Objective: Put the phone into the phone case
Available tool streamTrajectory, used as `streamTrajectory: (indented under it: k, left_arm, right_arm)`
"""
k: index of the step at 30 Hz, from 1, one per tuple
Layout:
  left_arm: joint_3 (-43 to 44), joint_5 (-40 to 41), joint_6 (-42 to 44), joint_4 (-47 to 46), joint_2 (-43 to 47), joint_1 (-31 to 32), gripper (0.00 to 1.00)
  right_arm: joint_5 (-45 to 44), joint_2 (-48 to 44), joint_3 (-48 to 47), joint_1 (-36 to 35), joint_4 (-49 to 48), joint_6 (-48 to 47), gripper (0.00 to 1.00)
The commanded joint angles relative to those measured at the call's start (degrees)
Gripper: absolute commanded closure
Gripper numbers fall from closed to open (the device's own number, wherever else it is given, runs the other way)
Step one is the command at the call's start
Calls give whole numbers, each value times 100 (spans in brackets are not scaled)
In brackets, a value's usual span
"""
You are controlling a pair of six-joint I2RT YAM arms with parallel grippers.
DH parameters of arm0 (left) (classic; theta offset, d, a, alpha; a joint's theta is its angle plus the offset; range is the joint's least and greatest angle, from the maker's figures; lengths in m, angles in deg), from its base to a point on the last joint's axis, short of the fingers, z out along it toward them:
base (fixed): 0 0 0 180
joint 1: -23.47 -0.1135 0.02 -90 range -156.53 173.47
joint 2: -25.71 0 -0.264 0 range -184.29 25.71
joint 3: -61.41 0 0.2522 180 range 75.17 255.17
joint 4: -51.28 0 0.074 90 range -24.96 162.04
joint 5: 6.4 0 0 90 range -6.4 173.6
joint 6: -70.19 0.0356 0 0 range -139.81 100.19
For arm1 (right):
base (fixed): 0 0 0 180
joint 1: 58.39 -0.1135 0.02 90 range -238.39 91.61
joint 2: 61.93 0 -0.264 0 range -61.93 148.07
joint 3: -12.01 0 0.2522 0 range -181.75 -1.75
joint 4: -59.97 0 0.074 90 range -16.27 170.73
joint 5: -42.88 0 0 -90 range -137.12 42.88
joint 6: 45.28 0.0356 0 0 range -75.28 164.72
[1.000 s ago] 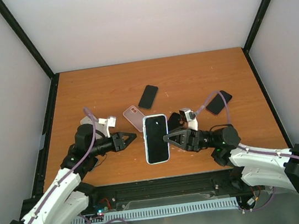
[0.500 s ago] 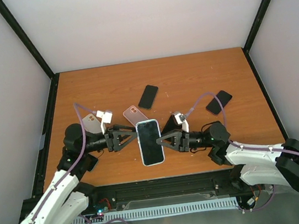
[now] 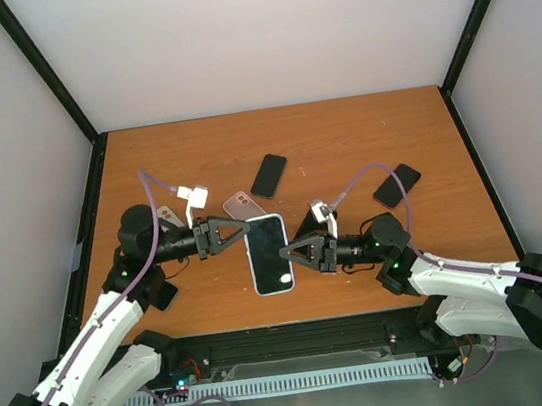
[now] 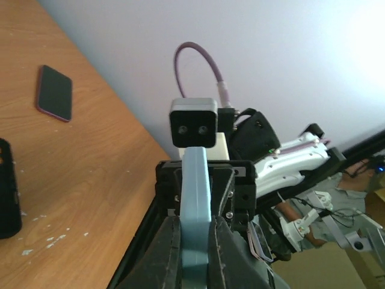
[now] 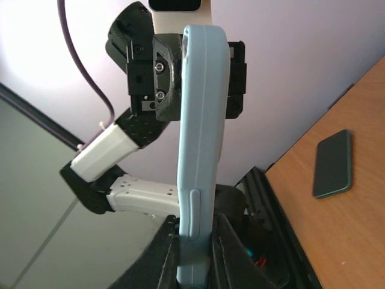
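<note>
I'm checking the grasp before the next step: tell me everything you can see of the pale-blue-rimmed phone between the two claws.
The phone has a dark screen, a pale blue rim that looks like smooth plastic, rounded corners and a slim side button, visible in the right wrist view. Its screen faces the top camera, with the long axis running near to far. The left claw grips its far left edge, and the right claw grips its right edge.

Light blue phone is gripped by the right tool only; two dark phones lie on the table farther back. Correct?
Not quite: the left tool is shut on the light blue phone too, so both tools hold it. The left wrist view shows the phone's edge pinched between that tool's fingers; the right tool grips the opposite edge. The two dark phones do lie on the table farther back.
</note>
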Motion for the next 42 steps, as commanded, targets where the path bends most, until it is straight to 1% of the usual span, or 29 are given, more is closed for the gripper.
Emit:
streamTrajectory:
  k: [1, 6, 9, 10, 11, 12, 13, 14, 16, 17, 21, 24, 26, 28, 30, 32, 34, 36, 37, 40, 42]
  left_arm:
    - [651, 536, 852, 1076, -353, -2, 100]
    - [849, 992, 1151, 1572, -484, -4, 100]
    - [897, 941, 1119, 1699, -603, -2, 100]
    - [860, 830, 985, 1590, -618, -2, 93]
    - [794, 692, 788, 1435, -620, -6, 79]
    - [694, 545, 570, 1213, -593, -2, 60]
    - [565, 381, 295, 965, -530, -2, 50]
    - [438, 264, 109, 761, -486, -2, 43]
    - [154, 54, -178, 414, -410, -2, 32]
    - [11, -54, -304, 222, -378, -2, 30]
    - [-375, -283, -569, -132, -368, 6, 28]
    - [-523, -331, -697, -330, -368, 22, 28]
    - [-557, -347, -710, -377, -424, 39, 31]
    - [-549, -341, -692, -386, -463, 46, 35]
    - [-503, -339, -664, -388, -535, 59, 43]
    - [-421, -331, -576, -369, -626, 60, 55]
    - [-281, -219, -382, -189, -690, 60, 75]
    - [-61, 72, -54, 289, -748, 60, 96]
    - [65, 262, 119, 579, -771, 59, 99]
    - [408, 712, 525, 1368, -880, 68, 100]
    - [520, 921, 663, 1639, -944, 68, 100]
  right_arm:
    - [-56, -265, -344, 20, 493, -346, 97]
    - [-385, -476, -583, 20, 1457, -667, 97]
    - [-743, -551, -674, 20, 1813, -749, 97]
    - [-901, -593, -693, 20, 1879, -712, 97]
    - [-1092, -635, -703, 20, 1915, -643, 97]
    - [-1366, -684, -705, 20, 1936, -536, 97]
    - [-1568, -746, -717, 20, 1958, -421, 97]
    - [-1772, -801, -721, 20, 1931, -308, 97]
    - [-2144, -884, -720, 20, 1881, -115, 97]
    - [-2315, -904, -739, 20, 1892, -29, 97]
    - [-2702, -844, -870, 20, 1933, 56, 97]
    - [-2822, -762, -910, 20, 1816, 140, 97]
    - [-2889, -717, -945, 20, 1789, 161, 97]
    - [-2887, -661, -1002, 20, 1802, 154, 97]
    - [-2833, -579, -1055, 20, 1807, 156, 97]
    - [-2795, -493, -1052, 20, 1745, 214, 97]
    - [-2777, -417, -1027, 20, 1709, 250, 97]
    - [-2763, -356, -1019, 20, 1766, 265, 97]
    - [-2758, -337, -1019, 24, 1814, 257, 97]
    - [-2683, -217, -1079, 20, 2026, 146, 97]
    - [-2562, -80, -1136, 20, 2191, 118, 97]
